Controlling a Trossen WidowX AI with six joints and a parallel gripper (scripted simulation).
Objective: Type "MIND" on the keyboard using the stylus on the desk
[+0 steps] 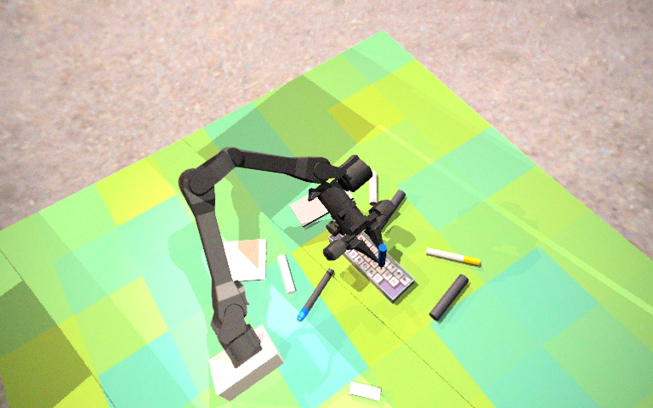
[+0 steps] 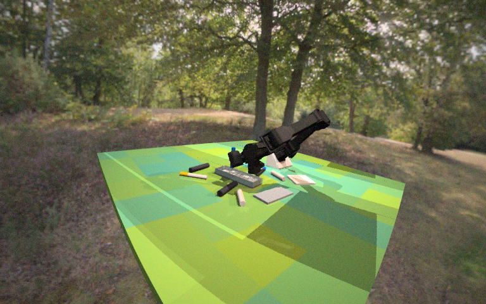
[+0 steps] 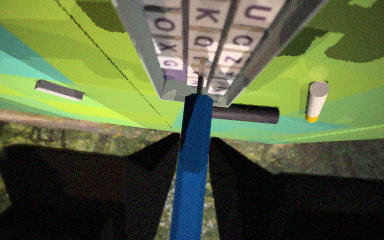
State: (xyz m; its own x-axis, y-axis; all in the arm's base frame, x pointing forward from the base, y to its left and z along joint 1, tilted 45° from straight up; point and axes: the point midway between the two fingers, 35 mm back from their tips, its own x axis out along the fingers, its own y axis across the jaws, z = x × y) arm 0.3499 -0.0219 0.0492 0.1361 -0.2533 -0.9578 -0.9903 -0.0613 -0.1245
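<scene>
The blue stylus stands roughly upright between the fingers. My gripper is shut on it, above the keyboard's lower-right part in the top view. The keyboard is grey with pale lettered keys and a purple patch at one end. In the wrist view the stylus's thin dark shaft and pale tip point down at the middle key row, beyond the Q key. The tip covers part of a key, whose letter I cannot read. I cannot tell whether the tip touches it.
A dark cylinder and a white-and-yellow pen lie beyond the keyboard's purple end. Another dark cylinder lies near its other end. A dark blue-ended pen lies towards the arm's base.
</scene>
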